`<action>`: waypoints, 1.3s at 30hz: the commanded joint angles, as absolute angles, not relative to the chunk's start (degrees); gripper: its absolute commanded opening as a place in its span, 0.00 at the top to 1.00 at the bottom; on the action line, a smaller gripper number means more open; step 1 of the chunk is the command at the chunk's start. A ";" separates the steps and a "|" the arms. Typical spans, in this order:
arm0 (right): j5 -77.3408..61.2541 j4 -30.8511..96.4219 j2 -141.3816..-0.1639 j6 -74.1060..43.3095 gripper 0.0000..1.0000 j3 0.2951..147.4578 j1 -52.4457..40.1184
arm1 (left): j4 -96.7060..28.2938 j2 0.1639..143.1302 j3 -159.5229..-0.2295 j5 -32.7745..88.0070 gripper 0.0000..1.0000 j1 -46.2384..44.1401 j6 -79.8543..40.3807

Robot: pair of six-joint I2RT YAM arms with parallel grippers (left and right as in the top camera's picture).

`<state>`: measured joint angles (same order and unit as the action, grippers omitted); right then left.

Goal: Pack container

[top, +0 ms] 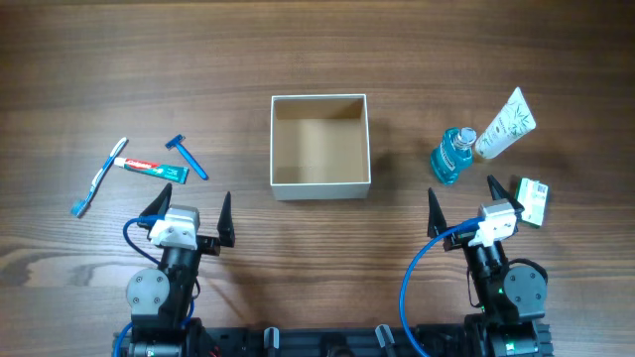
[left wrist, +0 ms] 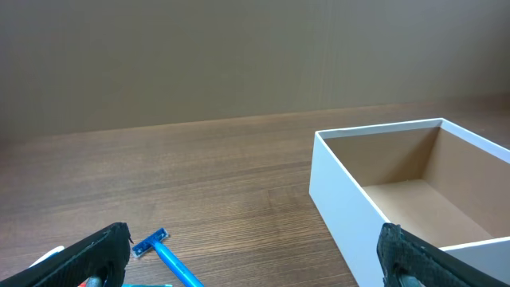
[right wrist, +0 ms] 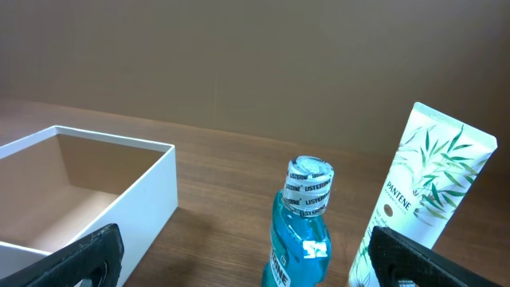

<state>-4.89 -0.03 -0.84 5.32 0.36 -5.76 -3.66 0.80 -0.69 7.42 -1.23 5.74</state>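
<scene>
The container (top: 319, 183), a square white box with a tan inside, stands open and empty at the table's middle; it also shows in the left wrist view (left wrist: 335, 191) and the right wrist view (right wrist: 151, 183). Left of it lie a blue razor (top: 187, 156) (left wrist: 167, 257), a toothpaste tube (top: 149, 168) and a toothbrush (top: 97, 178). Right of it lie a blue mouthwash bottle (top: 450, 154) (right wrist: 299, 239), a white Pantene tube (top: 506, 124) (right wrist: 426, 179) and a small green-white box (top: 533, 201). My left gripper (top: 189, 206) (left wrist: 255, 263) is open and empty near the razor. My right gripper (top: 462, 201) (right wrist: 247, 259) is open and empty, facing the mouthwash bottle.
The items lie on a dark wooden table (top: 317, 50). Both arm bases sit at the near edge. A blue cable (top: 409, 283) loops beside the right arm.
</scene>
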 commanded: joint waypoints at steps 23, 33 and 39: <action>-4.10 0.12 -1.43 -9.58 0.00 0.49 -5.93 | -3.79 0.45 -0.58 9.58 0.00 -1.65 -5.13; -4.80 9.63 -8.51 -16.69 0.00 11.42 -5.93 | -14.57 7.77 -15.51 9.06 0.00 -1.65 -11.20; -5.06 19.27 -20.67 -16.32 0.00 24.75 -5.93 | -23.81 21.12 -29.74 6.57 0.00 -1.65 -11.20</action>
